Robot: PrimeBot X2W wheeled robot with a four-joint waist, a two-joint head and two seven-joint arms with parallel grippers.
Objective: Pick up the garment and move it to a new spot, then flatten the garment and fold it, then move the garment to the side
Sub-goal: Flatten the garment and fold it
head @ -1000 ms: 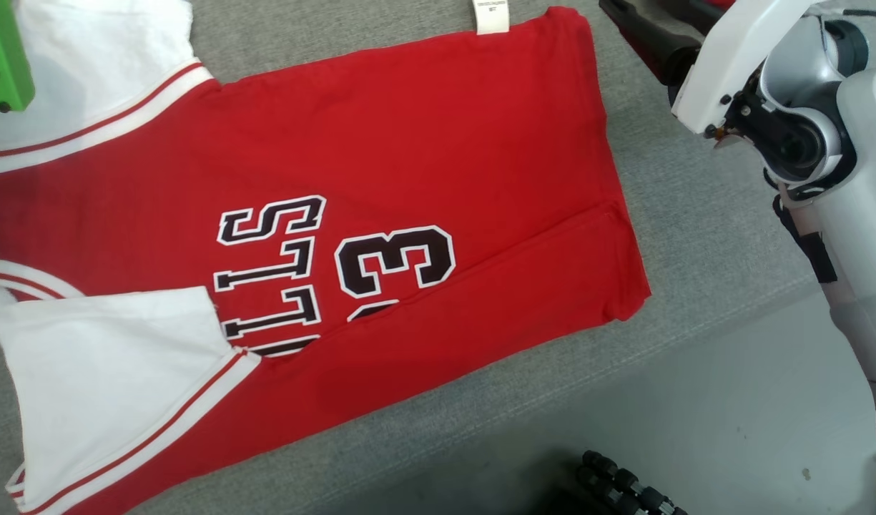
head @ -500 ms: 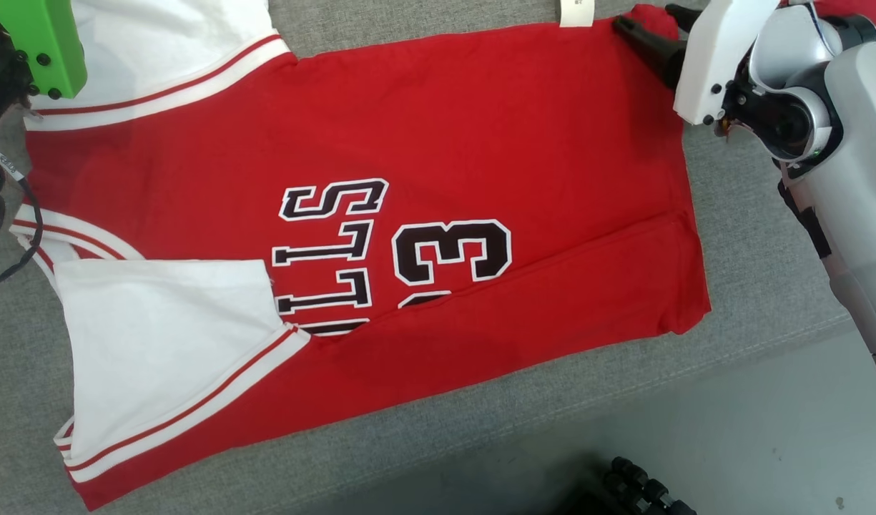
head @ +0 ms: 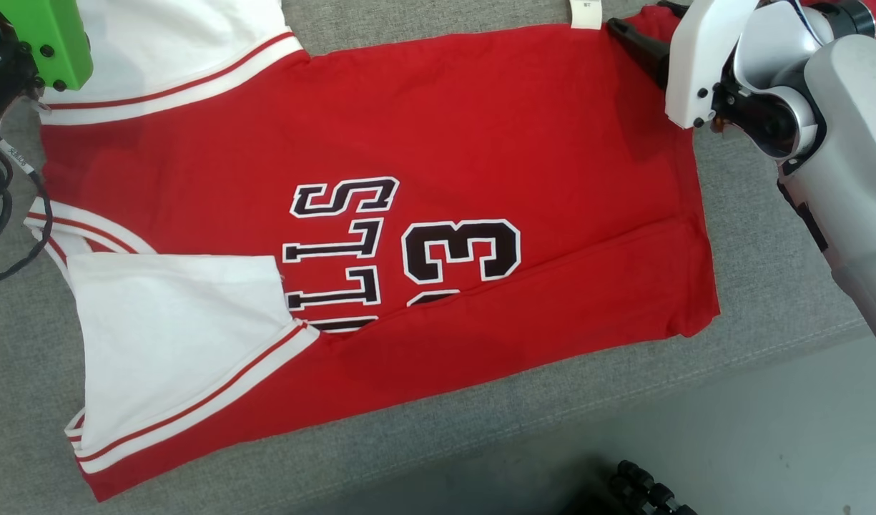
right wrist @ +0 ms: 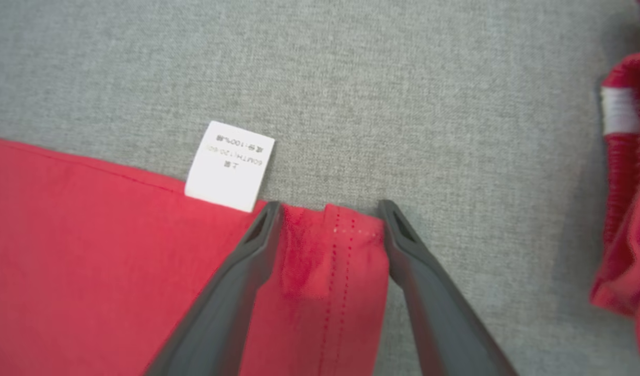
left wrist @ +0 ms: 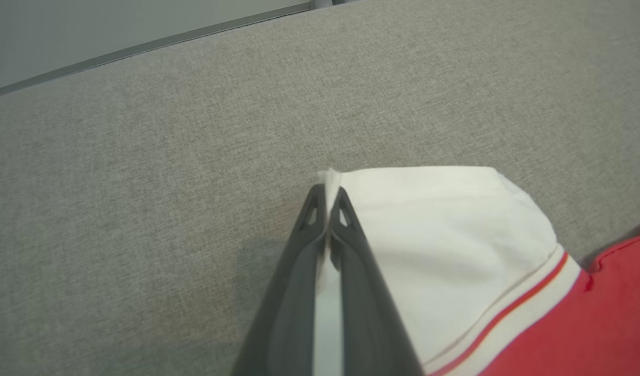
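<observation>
The garment (head: pixel 480 129) is a red jersey with white sleeves and black "BULLS 23" print, lying flat on the grey padded surface (head: pixel 759 236). My left gripper (left wrist: pixel 327 194) is shut on the edge of a white sleeve (left wrist: pixel 455 230); in the head view its green wrist housing (head: pixel 48 39) sits at the top left over that sleeve. My right gripper (right wrist: pixel 330 209) is open, its two dark fingers straddling the far hem corner (right wrist: pixel 333 261) beside the white label (right wrist: pixel 229 166). In the head view the right gripper (head: pixel 638 18) is at the jersey's top right corner.
Another red cloth with a white band (right wrist: pixel 625 183) lies just right of the hem corner. The padded surface's front edge (head: pixel 766 350) runs diagonally, with floor beyond. Black cables (head: pixel 8 214) hang at the left, and a black ribbed part (head: pixel 645 493) is at the bottom.
The head camera has shifted, sliding the whole picture right. My right gripper, earlier apart from the jersey, now reaches over its far hem corner. The left grip on the sleeve is unchanged.
</observation>
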